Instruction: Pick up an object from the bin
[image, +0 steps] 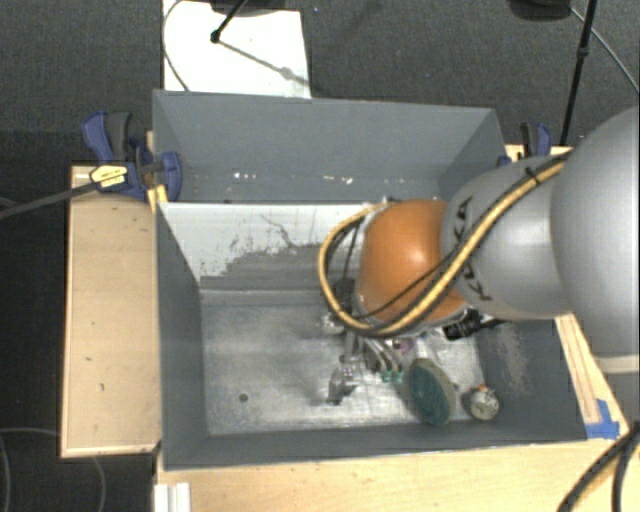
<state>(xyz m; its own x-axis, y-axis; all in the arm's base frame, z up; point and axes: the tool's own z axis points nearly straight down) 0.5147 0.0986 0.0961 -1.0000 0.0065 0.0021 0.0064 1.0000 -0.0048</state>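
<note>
Grey metal bin (185, 320) with a scuffed floor, seen from above. The arm (570, 230) enters from the right, its orange cover (400, 260) and looped cables hanging over the bin's middle. The claw (343, 385) is low over the floor near the front wall; whether it is open or closed, or has hold of anything, cannot be told. Just to its right lie a few small bits (392, 371), then a dark green oval disc (431, 393), and near that a small round pale knob (483, 403).
</note>
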